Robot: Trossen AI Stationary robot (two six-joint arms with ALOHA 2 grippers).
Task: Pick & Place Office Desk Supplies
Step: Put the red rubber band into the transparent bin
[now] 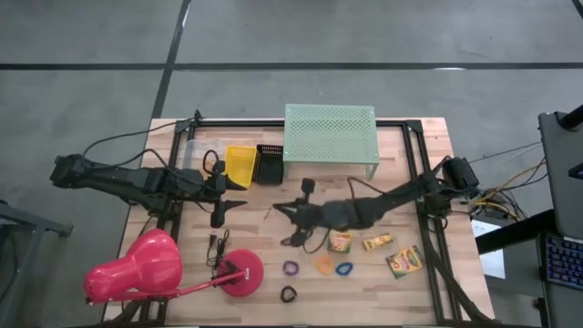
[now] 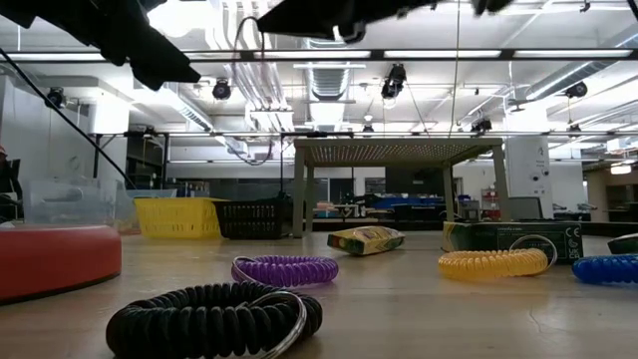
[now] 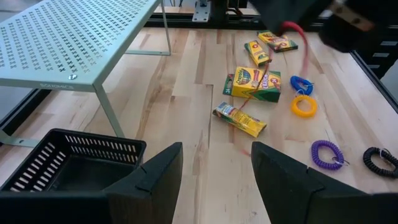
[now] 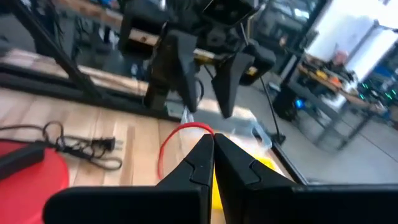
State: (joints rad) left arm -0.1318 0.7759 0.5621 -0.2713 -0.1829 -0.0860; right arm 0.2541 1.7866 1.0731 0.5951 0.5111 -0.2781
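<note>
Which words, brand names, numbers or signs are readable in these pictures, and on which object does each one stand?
None can be read with certainty.
Crayon boxes: printed lettering on the yellow-and-green faces, too blurred to read.
Dark green box in the low view: small round marks and fine print on its side, too small to read.
Mint-green perforated shelf: a short stamped line on its front edge, too small to read.

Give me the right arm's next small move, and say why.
Probably ease the right gripper toward the left gripper, which waits open and facing it. The right gripper's shut fingers seem to pinch a thin red band, and the black basket sits close by the left gripper.
</note>
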